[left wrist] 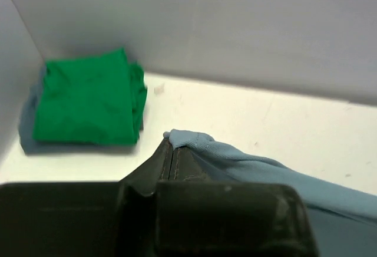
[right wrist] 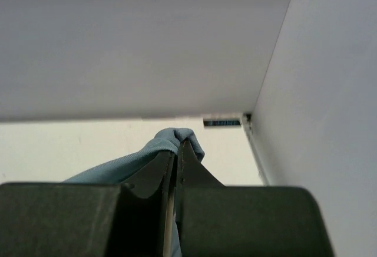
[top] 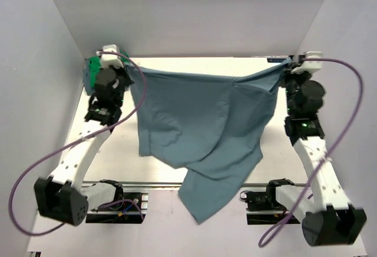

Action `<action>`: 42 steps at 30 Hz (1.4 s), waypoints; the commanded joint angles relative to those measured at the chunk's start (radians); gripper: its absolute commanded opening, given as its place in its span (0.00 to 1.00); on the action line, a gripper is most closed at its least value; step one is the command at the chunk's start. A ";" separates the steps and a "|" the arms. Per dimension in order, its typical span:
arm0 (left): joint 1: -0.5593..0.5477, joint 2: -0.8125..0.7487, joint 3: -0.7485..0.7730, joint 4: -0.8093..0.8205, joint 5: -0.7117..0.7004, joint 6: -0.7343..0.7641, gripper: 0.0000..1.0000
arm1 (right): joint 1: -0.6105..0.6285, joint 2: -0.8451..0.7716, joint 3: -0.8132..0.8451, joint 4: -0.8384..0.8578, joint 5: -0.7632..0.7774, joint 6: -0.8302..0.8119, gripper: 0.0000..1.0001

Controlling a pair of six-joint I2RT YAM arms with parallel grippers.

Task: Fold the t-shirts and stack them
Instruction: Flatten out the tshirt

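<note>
The blue-grey t-shirt [top: 200, 127] hangs stretched between my two grippers near the back wall, its lower part draping over the table's near edge. My left gripper [top: 126, 67] is shut on one top corner; the cloth bunches at its tips in the left wrist view [left wrist: 187, 138]. My right gripper [top: 287, 68] is shut on the other top corner, seen in the right wrist view [right wrist: 177, 139]. The green t-shirt [left wrist: 88, 104] lies folded in the back left corner, on top of a folded blue-grey cloth [left wrist: 26, 121], left of my left gripper; it also shows in the top view [top: 92, 68].
White walls close in the table [top: 118, 157] at the back and both sides. A small dark label [right wrist: 222, 122] sits in the back right corner. Purple cables loop from both arms. A metal rail [top: 159, 185] runs along the near edge.
</note>
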 commanded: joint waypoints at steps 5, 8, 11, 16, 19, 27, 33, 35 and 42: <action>0.010 0.237 -0.039 0.233 -0.117 -0.051 0.00 | -0.006 0.174 -0.075 0.312 0.008 0.004 0.00; 0.010 0.323 0.002 0.288 -0.135 -0.041 0.00 | -0.006 0.303 -0.050 0.355 -0.001 -0.025 0.00; 0.010 0.437 0.060 0.309 -0.135 -0.029 0.00 | -0.004 0.417 0.020 0.350 0.022 -0.045 0.00; 0.010 0.616 0.204 0.320 -0.181 -0.019 0.00 | -0.003 0.623 0.152 0.353 0.054 -0.078 0.00; 0.010 0.745 0.310 0.297 -0.191 -0.019 0.00 | -0.003 0.748 0.230 0.335 0.086 -0.087 0.00; 0.010 1.075 0.611 0.207 -0.212 -0.030 0.37 | -0.001 1.084 0.577 0.185 0.158 -0.030 0.16; 0.019 1.303 1.056 -0.133 -0.198 -0.065 0.99 | 0.003 1.319 0.994 -0.143 0.108 0.117 0.90; 0.019 1.285 1.092 -0.169 -0.183 -0.065 0.99 | 0.003 1.305 1.036 -0.237 0.079 0.137 0.90; 0.009 0.848 0.660 -0.270 -0.123 -0.080 0.99 | 0.003 0.886 0.645 -0.469 0.000 0.304 0.90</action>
